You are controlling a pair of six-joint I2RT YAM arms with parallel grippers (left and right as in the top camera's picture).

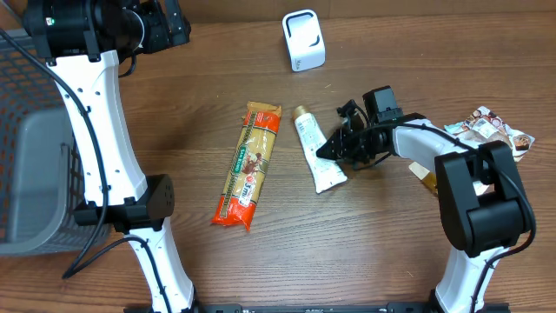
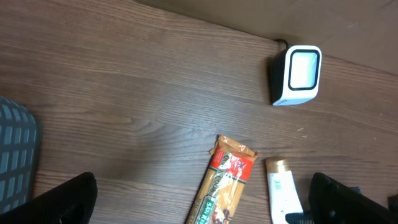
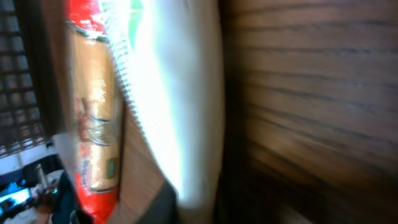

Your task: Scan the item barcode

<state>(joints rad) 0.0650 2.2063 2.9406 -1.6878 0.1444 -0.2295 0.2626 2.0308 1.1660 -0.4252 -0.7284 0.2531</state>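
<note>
the right claw (image 1: 328,149) is closed on the right edge of the tube (image 1: 314,149), low down toward its flat crimped end. the tube, white with a gold cap, lies flat on the surface (image 1: 391,252) near the middle, cap pointing away toward the scanner (image 1: 304,40), which stands well apart at the far edge. just left of the tube lies a long pasta packet (image 1: 248,165), not touching it. in the right wrist view the tube fills the frame, blurred, with the packet beyond it. the left claw (image 2: 202,180) hangs wide open and empty above the far left of the surface, beside a grey basket (image 1: 26,148). a snack packet (image 1: 492,129) lies at the right edge.
</note>
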